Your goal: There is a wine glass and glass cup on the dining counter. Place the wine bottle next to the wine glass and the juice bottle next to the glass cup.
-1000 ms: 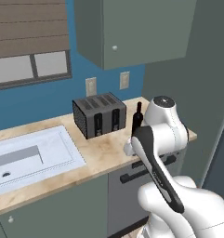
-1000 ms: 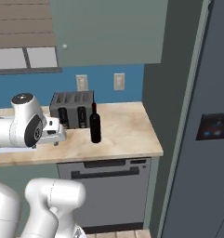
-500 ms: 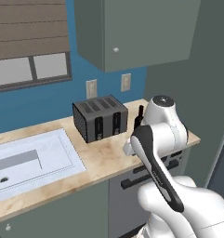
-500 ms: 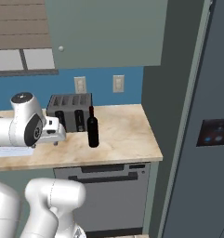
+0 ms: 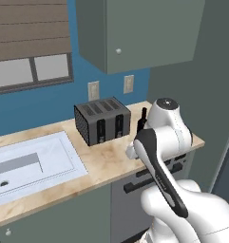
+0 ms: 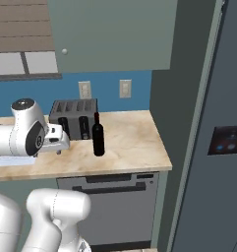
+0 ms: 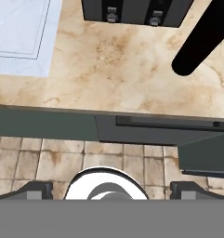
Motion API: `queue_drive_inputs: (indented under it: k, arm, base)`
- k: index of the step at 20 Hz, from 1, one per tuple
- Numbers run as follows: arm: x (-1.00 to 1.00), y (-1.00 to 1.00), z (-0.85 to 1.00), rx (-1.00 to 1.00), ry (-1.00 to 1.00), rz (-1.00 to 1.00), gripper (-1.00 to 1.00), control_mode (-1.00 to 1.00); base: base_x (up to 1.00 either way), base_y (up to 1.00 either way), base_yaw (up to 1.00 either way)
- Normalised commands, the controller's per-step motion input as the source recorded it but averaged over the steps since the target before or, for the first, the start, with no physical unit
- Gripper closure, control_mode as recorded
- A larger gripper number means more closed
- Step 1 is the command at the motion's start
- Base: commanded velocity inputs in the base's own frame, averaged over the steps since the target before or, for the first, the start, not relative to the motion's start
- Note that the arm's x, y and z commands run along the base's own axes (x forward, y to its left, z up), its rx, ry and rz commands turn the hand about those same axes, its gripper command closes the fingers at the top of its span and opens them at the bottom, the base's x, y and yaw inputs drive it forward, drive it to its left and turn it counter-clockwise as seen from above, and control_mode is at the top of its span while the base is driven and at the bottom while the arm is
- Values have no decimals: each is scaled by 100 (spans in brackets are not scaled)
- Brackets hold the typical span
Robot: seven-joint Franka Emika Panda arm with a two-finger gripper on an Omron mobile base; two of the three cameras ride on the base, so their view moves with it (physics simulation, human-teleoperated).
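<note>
A tall dark fridge (image 6: 208, 147) stands at the right end of the kitchen. Big grey-green cupboards (image 5: 139, 33) hang on the blue wall, high over the worktop. Below them runs the beige worktop (image 6: 130, 142), and it stops just beside the fridge. A dark dishwasher front (image 6: 110, 206) sits under it. On the left, a white sink (image 5: 30, 166) is set into the worktop.

A black toaster (image 5: 102, 119) with four slots stands at the far side of the worktop, close to the wall. Two pale wall sockets (image 6: 125, 88) are on the blue wall above it.

The wine bottle (image 6: 98, 135) stands upright on the worktop, just to the right of the toaster and a little nearer to us. It is slim and almost black. In the left base view its neck (image 5: 143, 118) peeks out from behind the white arm. In the hand view it looks like a dark bar (image 7: 201, 42) at the top right, with the toaster front (image 7: 132, 11) beside it.

The gripper (image 7: 111, 188) hangs over the near edge of the worktop, above the tiled floor (image 7: 39, 160). It is apart from the bottle and holds nothing. Its two small dark fingertips (image 7: 36, 189) show at the far corners of the hand view, so the jaws seem to stand wide, though little of them shows.
</note>
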Motion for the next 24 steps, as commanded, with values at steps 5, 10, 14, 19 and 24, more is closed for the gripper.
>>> queue_drive_inputs:
  k: [5, 10, 14, 19, 24]
  arm:
    - [0, 0, 0, 0, 0, 0, -100, 100]
    - [0, 0, 0, 0, 0, 0, -100, 100]
    - [0, 1, 0, -1, 0, -5, -100, -100]
    - [7, 4, 7, -8, -2, -29, -100, -100]
    - [3, 15, 12, -9, -2, -37, -100, -100]
  base:
    - [0, 0, 0]
    - [0, 0, 0]
    - [0, 1, -5]
    - [0, 0, 0]
    - [0, 0, 0]
